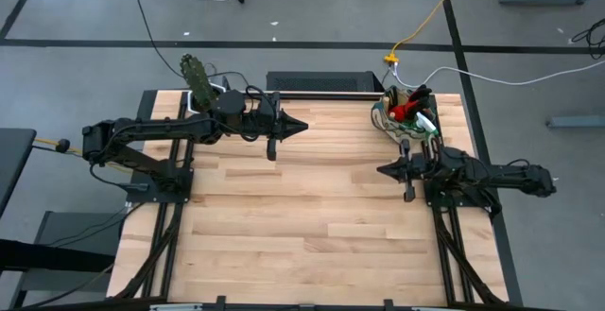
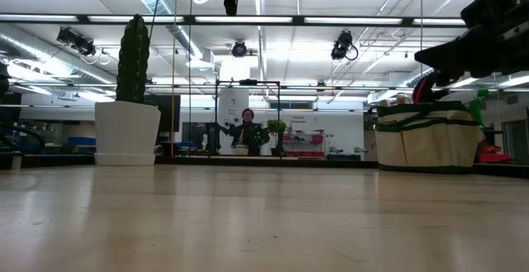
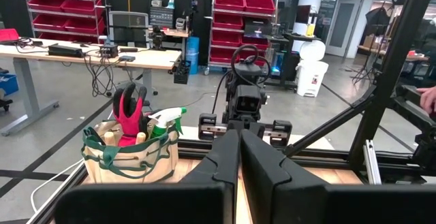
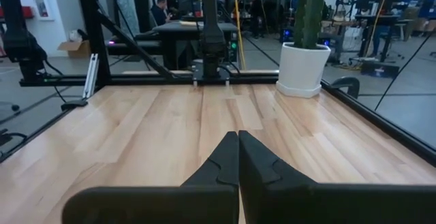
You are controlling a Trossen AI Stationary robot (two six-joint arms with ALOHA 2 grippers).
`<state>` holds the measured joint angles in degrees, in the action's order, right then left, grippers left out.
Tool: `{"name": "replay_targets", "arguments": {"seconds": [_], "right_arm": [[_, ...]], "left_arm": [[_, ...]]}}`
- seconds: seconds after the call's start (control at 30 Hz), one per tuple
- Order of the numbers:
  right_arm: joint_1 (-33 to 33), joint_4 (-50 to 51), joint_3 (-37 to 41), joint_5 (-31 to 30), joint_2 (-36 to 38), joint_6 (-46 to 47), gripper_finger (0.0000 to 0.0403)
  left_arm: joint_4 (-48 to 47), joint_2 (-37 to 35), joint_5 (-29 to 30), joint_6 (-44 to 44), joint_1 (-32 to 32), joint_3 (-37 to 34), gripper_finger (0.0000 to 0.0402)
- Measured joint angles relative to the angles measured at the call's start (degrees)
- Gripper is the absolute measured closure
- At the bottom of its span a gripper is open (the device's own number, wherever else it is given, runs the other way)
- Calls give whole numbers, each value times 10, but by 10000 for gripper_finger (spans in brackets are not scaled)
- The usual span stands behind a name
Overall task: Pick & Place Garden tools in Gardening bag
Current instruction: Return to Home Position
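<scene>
— Where's the bag (image 1: pixel 407 114)?
— Upper right of the high view, holding red gloves (image 3: pixel 129 112) and a sprayer (image 3: pixel 165 120); the rest is hidden.
— Grippers?
— Left gripper (image 1: pixel 301 127) and right gripper (image 1: pixel 384 169) both closed, empty.

Table (image 1: pixel 312 216), high view. Gardening bag (image 1: pixel 405 114) at 2 o'clock corner, gloves (image 1: pixel 406 111) and sprayer (image 1: pixel 423 122) inside it. Cactus pot (image 1: pixel 200 89) at 10 o'clock corner. Left gripper (image 1: pixel 301 127) at 12 o'clock; right gripper (image 1: pixel 383 169) at 3 o'clock.
</scene>
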<state>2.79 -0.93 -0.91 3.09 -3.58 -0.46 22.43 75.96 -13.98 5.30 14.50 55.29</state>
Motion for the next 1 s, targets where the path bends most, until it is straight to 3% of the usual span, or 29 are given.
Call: {"name": "replay_targets", "arguments": {"seconds": [0.33, 1.0], "right_arm": [[0, 0, 0, -2, 36, 0, 403], [0, -3, 0, -11, 36, 0, 392]], "left_arm": [[0, 0, 0, 0, 0, 0, 378], [0, 0, 0, 0, 0, 0, 378]]}}
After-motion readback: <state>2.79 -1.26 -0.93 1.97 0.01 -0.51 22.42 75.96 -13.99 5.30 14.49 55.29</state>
